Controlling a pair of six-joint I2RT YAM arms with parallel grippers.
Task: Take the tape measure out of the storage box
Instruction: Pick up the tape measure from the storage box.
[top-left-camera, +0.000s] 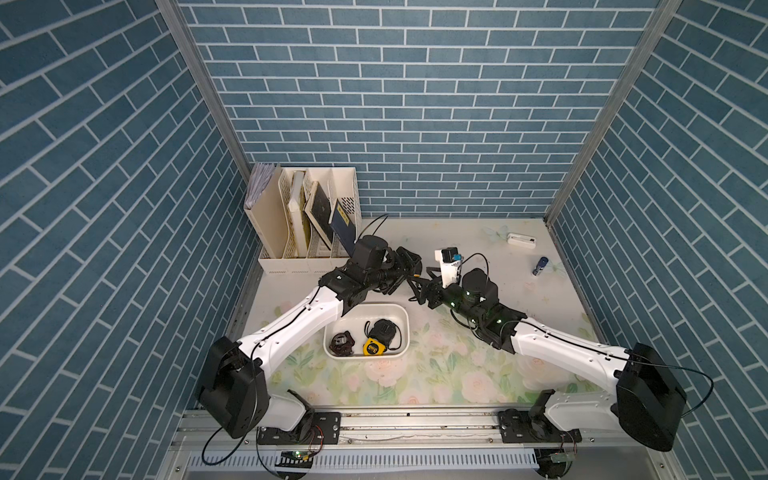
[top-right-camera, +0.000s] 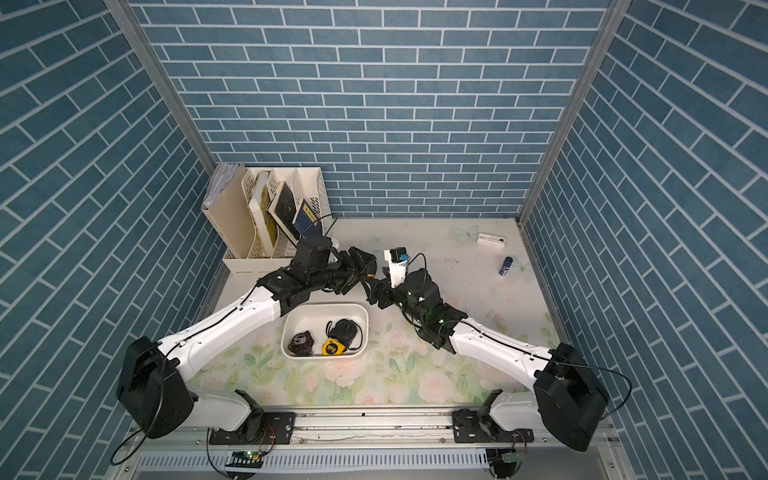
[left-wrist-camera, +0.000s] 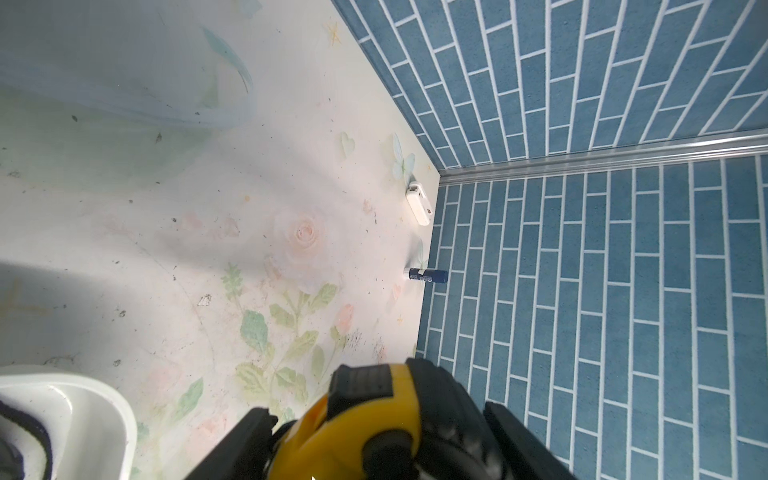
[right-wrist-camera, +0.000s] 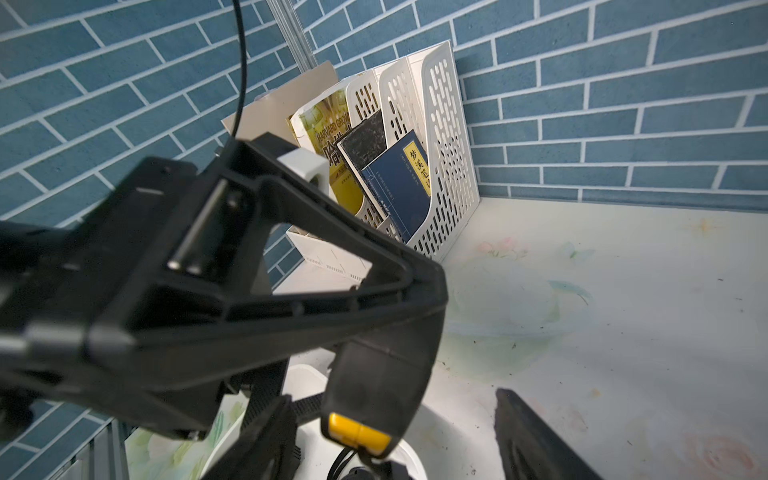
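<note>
My left gripper (left-wrist-camera: 378, 415) is shut on a yellow and black tape measure (left-wrist-camera: 365, 419), held in the air just beyond the far rim of the white storage box (top-left-camera: 401, 316). In both top views the left gripper (top-left-camera: 409, 268) (top-right-camera: 362, 266) meets my right gripper (top-left-camera: 417, 291) (top-right-camera: 372, 293) tip to tip. In the right wrist view the tape measure (right-wrist-camera: 374, 390) hangs between the right gripper's (right-wrist-camera: 395, 399) open fingers (right-wrist-camera: 536, 436), with a gap on one side. The box rim (right-wrist-camera: 307, 374) shows below it.
Inside the box lie a yellow tape measure (top-left-camera: 372, 347), a black one (top-left-camera: 384, 330) and a dark one (top-left-camera: 341, 343). A cream file organizer (top-left-camera: 307, 220) with books stands at the back left. A white device (top-left-camera: 520, 240) and a blue tube (top-left-camera: 539, 266) lie at the back right.
</note>
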